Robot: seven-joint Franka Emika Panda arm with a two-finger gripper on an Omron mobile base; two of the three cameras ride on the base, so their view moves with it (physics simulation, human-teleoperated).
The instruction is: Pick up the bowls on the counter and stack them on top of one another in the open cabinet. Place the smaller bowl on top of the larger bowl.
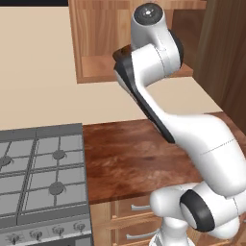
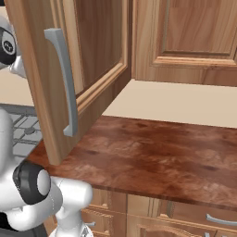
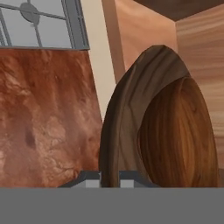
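Cabinet (image 1: 103, 43): light-brown, open, its shelf above the tabletop; door (image 2: 55, 78) swung out, grey handle.
Tabletop (image 1: 125, 158): reddish-brown wood, bare; grey stove (image 1: 41, 178) at its left end.
Arm (image 1: 158, 62): reaches up to the cabinet shelf.
Larger bowl (image 3: 127, 118): dark brown, seen on edge in the hand view, rim between the claw's tips.
Claw (image 3: 109, 177): clenched on the larger bowl's rim.
Smaller bowl (image 3: 179, 135): reddish-brown, just beyond the larger bowl's rim, touching or overlapping it.
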